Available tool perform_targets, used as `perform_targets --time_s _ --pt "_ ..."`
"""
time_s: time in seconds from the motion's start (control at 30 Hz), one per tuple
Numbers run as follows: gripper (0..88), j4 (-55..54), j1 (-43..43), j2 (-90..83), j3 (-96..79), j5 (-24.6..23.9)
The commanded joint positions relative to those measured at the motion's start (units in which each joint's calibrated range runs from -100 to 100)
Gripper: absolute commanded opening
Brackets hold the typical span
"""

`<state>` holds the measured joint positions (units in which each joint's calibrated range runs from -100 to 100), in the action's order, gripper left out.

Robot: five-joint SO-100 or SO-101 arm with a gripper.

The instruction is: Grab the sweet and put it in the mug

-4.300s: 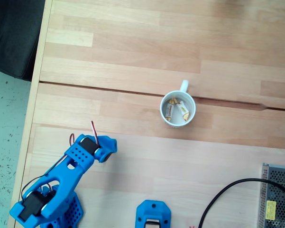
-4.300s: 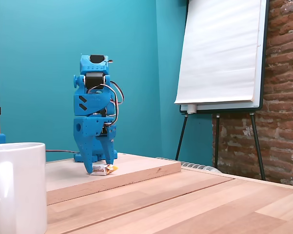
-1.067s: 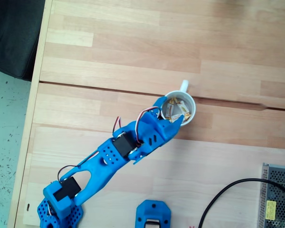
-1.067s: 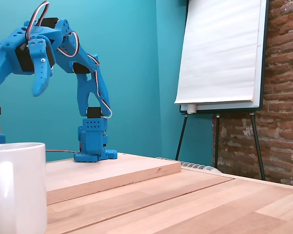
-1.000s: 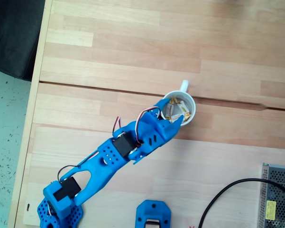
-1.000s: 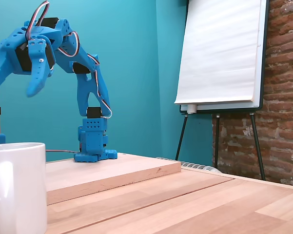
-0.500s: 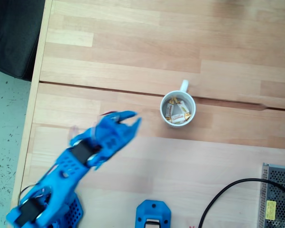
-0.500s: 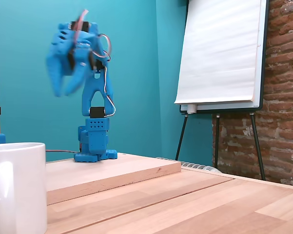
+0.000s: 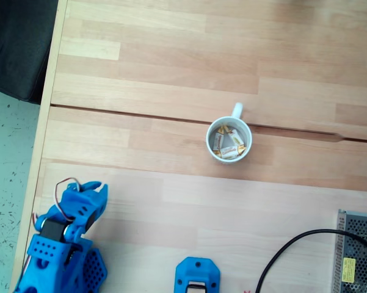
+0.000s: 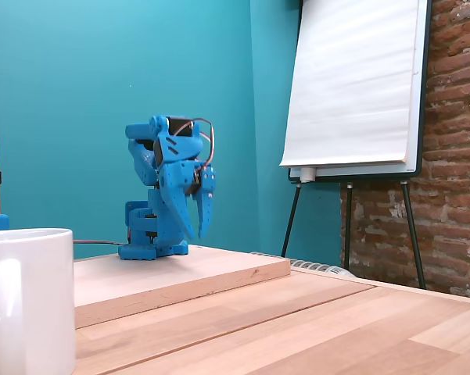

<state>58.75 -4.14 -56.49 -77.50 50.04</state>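
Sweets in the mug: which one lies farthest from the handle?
The sweet lying crosswise by the mug's opposite rim; the others sit nearer the handle.

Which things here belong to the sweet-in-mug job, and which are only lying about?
Job:
- mug
- sweets lying inside the mug
- hand, jaws apart, holding nothing

Lying about:
- black cable
- metal mesh box
- small blue part
- flip chart
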Motion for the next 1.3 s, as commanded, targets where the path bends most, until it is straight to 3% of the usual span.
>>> perform_targets --time_s 0.0,0.27,1.27 --pt "3.5 -0.68 2.76 -7.19 -6.27 0.15" --pt "3.5 -0.68 6.17 -18.29 -22.23 0.49" --pt "3.5 0.37 6.53 -19.58 -22.5 -0.05"
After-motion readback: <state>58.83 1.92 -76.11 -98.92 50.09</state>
